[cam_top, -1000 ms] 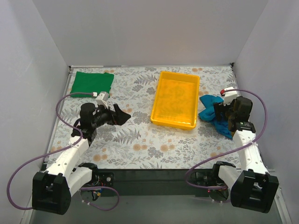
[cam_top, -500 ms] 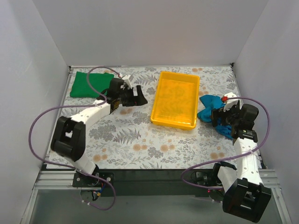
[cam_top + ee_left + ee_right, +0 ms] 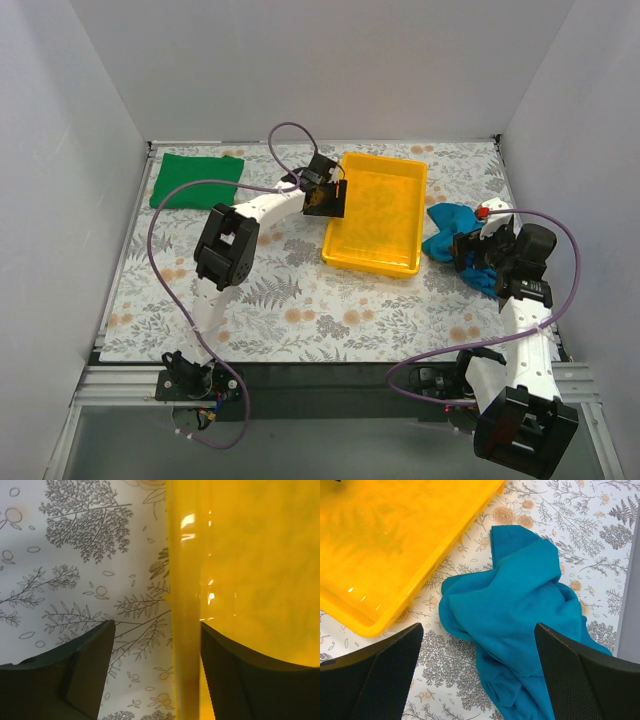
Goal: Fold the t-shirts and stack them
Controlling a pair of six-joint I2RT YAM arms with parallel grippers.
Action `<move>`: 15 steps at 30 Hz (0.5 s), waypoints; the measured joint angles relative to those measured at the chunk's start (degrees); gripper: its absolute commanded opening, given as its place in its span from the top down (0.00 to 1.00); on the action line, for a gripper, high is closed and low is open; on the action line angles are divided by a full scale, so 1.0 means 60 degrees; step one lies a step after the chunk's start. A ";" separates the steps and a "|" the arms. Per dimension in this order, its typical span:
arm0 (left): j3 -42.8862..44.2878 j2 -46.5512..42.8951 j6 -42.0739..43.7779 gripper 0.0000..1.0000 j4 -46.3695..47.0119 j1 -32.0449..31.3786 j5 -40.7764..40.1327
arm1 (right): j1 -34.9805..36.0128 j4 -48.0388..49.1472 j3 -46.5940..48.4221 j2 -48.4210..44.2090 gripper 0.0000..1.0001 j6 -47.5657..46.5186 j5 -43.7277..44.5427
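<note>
Two shirts: green t-shirt (image 3: 197, 180) folded flat at 10 o'clock corner of table (image 3: 280, 300); teal t-shirt (image 3: 447, 228) crumpled at 3 o'clock, just beside tray's right wall
yellow tray (image 3: 370, 265): past centre toward 1 o'clock
left gripper (image 3: 328, 197): fingers closing, either side of tray's 9 o'clock rim; contact cannot tell
right gripper (image 3: 468, 250): fingers released, grasping nothing; hovers over teal t-shirt
</note>
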 measured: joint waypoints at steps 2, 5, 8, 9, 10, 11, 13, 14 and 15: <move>0.0466 0.0135 0.0004 0.51 -0.0284 -0.0102 -0.0277 | -0.0018 0.0000 0.0000 0.0000 0.02 0.0011 -0.0011; 0.0688 0.0157 -0.0051 0.84 -0.0543 -0.0157 -0.0463 | -0.0025 0.0000 0.0000 0.0000 0.02 0.0022 -0.0011; 0.0630 0.0131 -0.0193 1.00 -0.0528 -0.0208 -0.0648 | -0.0029 0.0000 0.0000 0.0000 0.02 0.0026 -0.0015; 0.0532 0.0058 -0.0248 1.00 -0.0477 -0.0208 -0.0710 | -0.0029 0.0000 0.0000 0.0000 0.02 0.0026 -0.0015; 0.0317 -0.0040 -0.0335 1.00 -0.0313 -0.0208 -0.0758 | -0.0029 0.0000 0.0000 0.0000 0.02 0.0026 -0.0015; -0.0109 -0.0288 -0.0463 1.00 -0.0076 -0.0208 -0.0809 | -0.0029 0.0000 0.0000 0.0000 0.02 0.0026 -0.0015; -0.1158 -0.0976 -0.0798 1.00 0.0124 -0.0208 -0.1093 | -0.0029 0.0000 0.0000 0.0000 0.02 0.0029 -0.0022; -0.1690 -0.1351 -0.0976 1.00 0.0182 -0.0208 -0.1253 | -0.0029 0.0000 0.0000 0.0000 0.02 0.0029 -0.0036; -0.2455 -0.1927 -0.1326 1.00 0.0226 -0.0208 -0.1555 | -0.0029 0.0000 0.0000 0.0000 0.02 0.0033 -0.0055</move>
